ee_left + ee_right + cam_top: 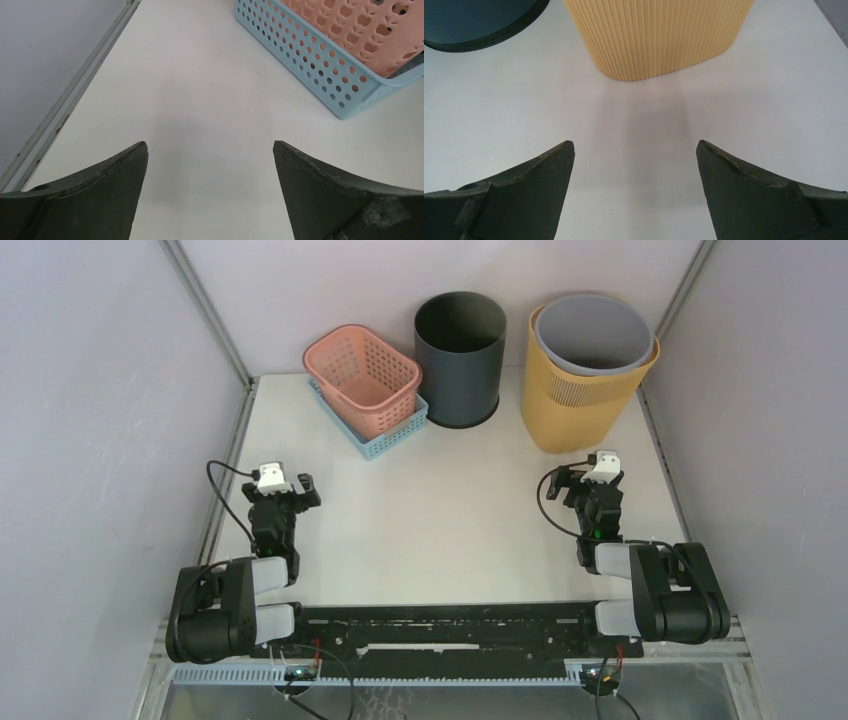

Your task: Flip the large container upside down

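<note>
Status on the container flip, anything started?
Done: nothing. The yellow bin, the largest container, stands upright, mouth up, grey liner inside. In hand: nothing; left hand and right hand are open, empty, apart from every container. Left: grasp the bin and turn it over.

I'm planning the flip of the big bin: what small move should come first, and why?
Probably ease the right gripper forward toward the yellow bin. Its jaws are open and empty, the bin stands upright straight ahead with a gap of table between them, and the left gripper faces the blue basket instead.
</note>
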`<state>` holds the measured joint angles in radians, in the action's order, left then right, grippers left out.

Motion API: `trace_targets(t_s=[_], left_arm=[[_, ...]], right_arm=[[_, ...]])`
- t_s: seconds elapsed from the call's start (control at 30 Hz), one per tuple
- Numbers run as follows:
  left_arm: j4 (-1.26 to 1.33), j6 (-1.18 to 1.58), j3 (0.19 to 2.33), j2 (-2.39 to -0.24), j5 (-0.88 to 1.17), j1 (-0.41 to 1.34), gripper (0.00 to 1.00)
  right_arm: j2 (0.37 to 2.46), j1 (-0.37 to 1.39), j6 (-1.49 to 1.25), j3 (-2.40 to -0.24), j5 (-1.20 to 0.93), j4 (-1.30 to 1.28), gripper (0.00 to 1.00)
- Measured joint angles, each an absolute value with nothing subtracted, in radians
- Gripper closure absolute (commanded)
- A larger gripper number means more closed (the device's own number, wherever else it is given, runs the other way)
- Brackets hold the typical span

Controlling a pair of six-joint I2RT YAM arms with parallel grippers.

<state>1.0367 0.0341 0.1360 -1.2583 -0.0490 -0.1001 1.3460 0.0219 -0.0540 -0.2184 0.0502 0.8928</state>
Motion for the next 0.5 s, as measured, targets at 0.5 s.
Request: trace_targets(t_s=[0.5], left_arm=[[0.814,-0.083,0.188,-1.081,-0.134,0.048,0.0]], right_arm=[[1.07,0.119,-0.078,-0.37,0.182,0.51,0.0]])
